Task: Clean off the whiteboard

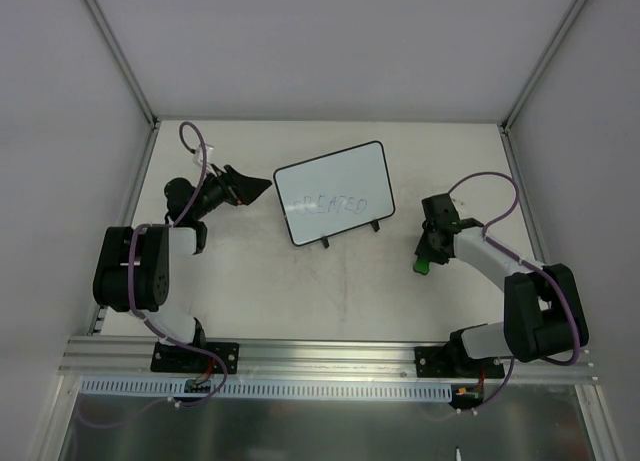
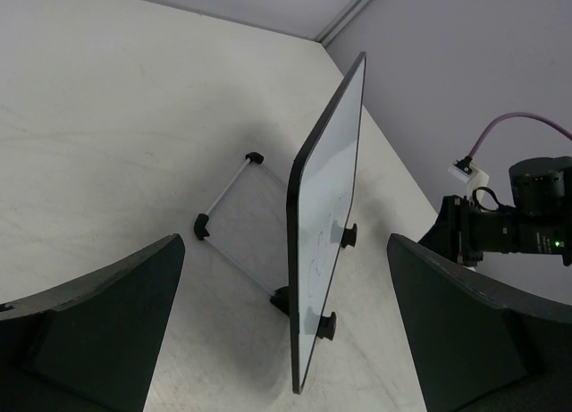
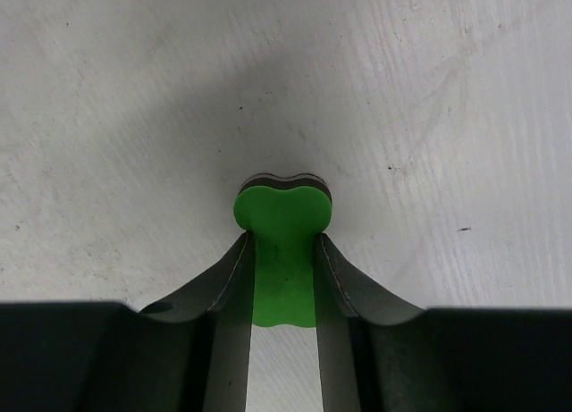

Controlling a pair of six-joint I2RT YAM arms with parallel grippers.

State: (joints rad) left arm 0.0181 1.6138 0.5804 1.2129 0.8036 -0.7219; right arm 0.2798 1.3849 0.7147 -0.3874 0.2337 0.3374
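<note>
Whiteboard awaiting erasure, eraser being held ready.

The whiteboard (image 1: 333, 193) is being propped on its feet mid-way across the surface (image 1: 260, 281), its faint writing (image 1: 322, 204) unwiped. A green eraser (image 3: 282, 206) is being gripped by the right hand (image 3: 281, 247), well apart. The left hand (image 1: 248, 186) is being held open beside its left edge. Next, the eraser probably needs bringing to its face.

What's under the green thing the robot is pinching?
Under the green eraser, pinched by the right gripper, a dark layer shows at its far edge, then the pale table with a shadow. The spot straight beneath is covered, so I cannot tell if it touches.
</note>
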